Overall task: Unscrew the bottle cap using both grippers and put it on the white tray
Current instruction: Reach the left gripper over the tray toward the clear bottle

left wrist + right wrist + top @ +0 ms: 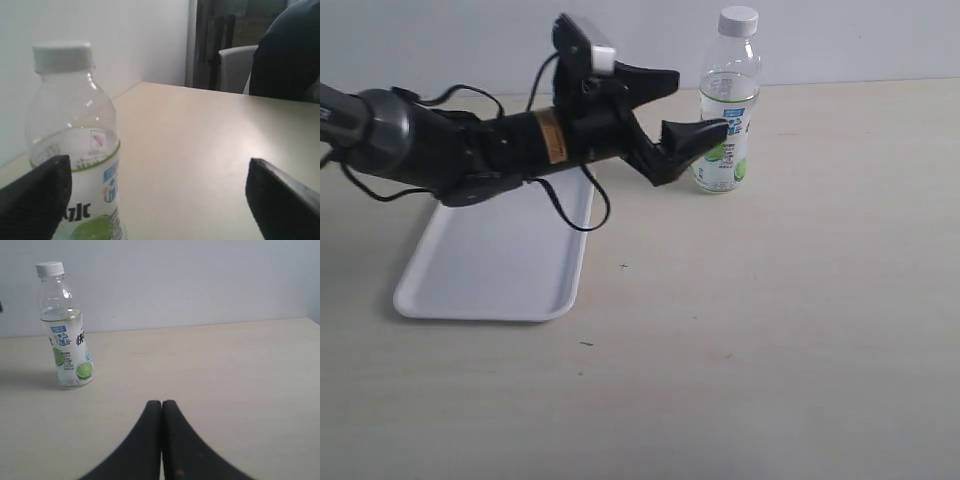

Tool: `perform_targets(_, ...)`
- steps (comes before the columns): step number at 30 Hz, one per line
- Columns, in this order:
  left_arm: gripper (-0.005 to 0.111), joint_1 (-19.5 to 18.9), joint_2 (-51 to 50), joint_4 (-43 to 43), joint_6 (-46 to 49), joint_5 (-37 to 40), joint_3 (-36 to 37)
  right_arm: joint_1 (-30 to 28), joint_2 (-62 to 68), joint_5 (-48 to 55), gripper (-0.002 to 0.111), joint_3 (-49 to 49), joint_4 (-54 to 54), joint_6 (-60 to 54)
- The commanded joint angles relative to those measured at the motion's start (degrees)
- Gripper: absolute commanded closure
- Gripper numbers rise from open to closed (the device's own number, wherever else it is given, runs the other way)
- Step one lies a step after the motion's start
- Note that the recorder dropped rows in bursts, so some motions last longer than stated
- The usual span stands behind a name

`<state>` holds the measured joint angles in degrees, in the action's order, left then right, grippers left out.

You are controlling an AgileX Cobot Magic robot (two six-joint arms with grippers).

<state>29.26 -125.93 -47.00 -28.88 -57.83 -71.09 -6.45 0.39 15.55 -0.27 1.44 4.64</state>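
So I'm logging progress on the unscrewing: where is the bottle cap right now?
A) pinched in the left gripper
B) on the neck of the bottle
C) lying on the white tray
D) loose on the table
B: the bottle cap sits on top of the upright bottle, which stands off the white tray.

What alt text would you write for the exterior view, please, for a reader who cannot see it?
A robot arm reaches from the left, its left gripper open beside an upright bottle with its white bottle cap on. A white tray lies under the arm on a beige table.
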Motion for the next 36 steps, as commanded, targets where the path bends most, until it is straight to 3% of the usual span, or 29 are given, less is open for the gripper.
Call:
perform_targets(1, 0.017, 3.44, -5.68, 7.30, 0.28, 6.18, -6.06, -0.23, -0.39, -0.62, 0.108, 0.27, 0.04, 0.02)
perform_targets(10, 0.014, 4.17, -12.51, 17.45, 0.17, 6.93, -11.89, -0.23, -0.39, -0.62, 0.108, 0.27, 0.04, 0.02)
perform_targets(17, 0.006, 5.02, -14.81, 18.11, 0.17, 9.19, -15.30, -0.23, -0.39, -0.62, 0.108, 0.27, 0.04, 0.02)
perform_targets(36, 0.007, 7.50, -22.06, 25.86, 1.91, 12.38, -23.63, -0.23, -0.39, -1.39, 0.108, 0.27, 0.04, 0.02)
